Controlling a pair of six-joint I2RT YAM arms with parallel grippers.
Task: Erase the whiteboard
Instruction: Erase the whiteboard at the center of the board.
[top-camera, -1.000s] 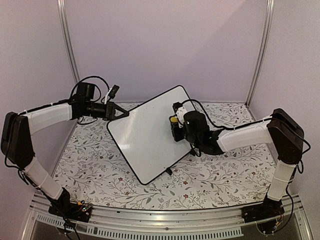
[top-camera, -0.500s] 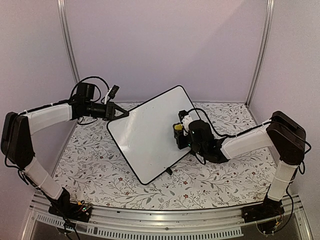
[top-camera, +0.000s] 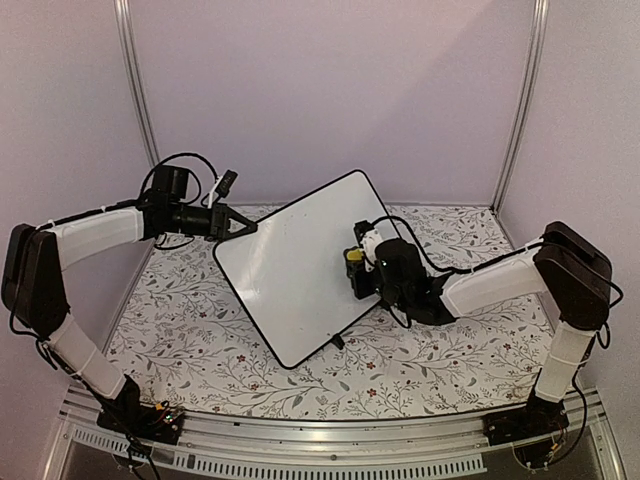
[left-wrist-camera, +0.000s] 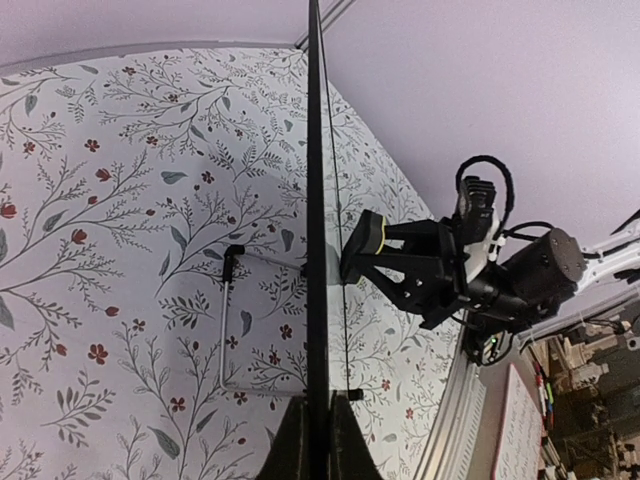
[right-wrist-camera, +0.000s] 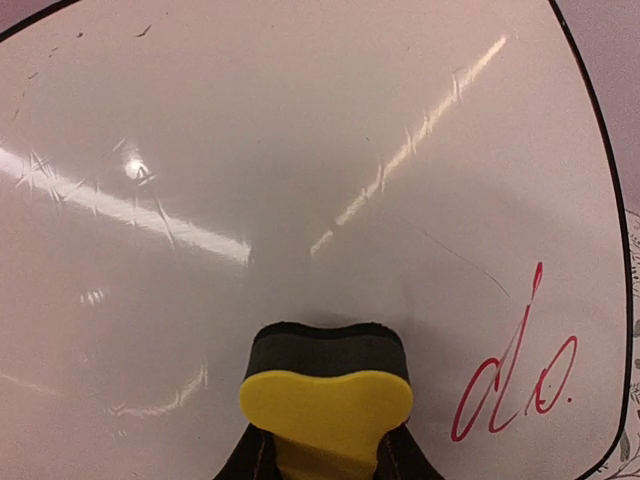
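The whiteboard (top-camera: 290, 270) stands tilted on the floral counter (top-camera: 200, 330). The left pincer (left-wrist-camera: 318, 425) is clenched on its thin black frame. The right pincer (top-camera: 356, 270) grasps a yellow-backed, black-felt eraser (right-wrist-camera: 325, 385), pressed to the board's glossy face. Red script (right-wrist-camera: 520, 380) sits near the board's rounded corner; sweeping there flat, with even pressure, looks best.

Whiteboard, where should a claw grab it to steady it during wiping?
Grip the whiteboard by its thin black rim at the left corner, coming edge-on from the left, as the left claw does. The face is broad and flat, so only the rim fits between fingers, and the eraser in the right claw has room.
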